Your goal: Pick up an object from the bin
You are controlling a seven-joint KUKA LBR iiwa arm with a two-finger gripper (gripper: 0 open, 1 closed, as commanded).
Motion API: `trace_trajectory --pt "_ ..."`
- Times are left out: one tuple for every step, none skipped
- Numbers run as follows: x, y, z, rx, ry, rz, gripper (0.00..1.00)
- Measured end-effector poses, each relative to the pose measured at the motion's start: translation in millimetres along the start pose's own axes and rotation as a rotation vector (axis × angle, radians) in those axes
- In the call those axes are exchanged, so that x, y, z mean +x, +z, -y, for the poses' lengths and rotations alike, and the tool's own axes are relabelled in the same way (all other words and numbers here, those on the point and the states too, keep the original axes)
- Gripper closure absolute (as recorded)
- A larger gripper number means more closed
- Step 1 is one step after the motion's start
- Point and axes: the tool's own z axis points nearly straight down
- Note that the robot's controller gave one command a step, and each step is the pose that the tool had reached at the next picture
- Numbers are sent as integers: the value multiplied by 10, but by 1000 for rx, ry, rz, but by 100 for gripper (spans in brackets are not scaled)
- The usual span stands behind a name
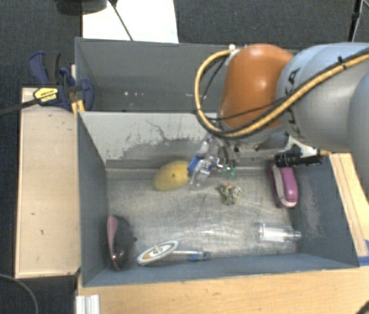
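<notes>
Dark lettering on the arm's smooth grey shell is partly hidden by a yellow-and-black cable and cannot be read. Under the glossy orange cover, the pincer hangs low at centre frame; whether it is open or closed cannot be told. Just left of it lies a matte yellow lemon-shaped lump on the scuffed grey metal floor of the bin. A small greenish-brown trinket lies just lower right, a purple oblong thing further right, and a clear plastic tube below. Dark carpet surrounds the bin.
</notes>
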Motion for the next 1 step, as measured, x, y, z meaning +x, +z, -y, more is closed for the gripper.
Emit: trace_trajectory --pt "-193 -1125 350 2 -4 2 100"
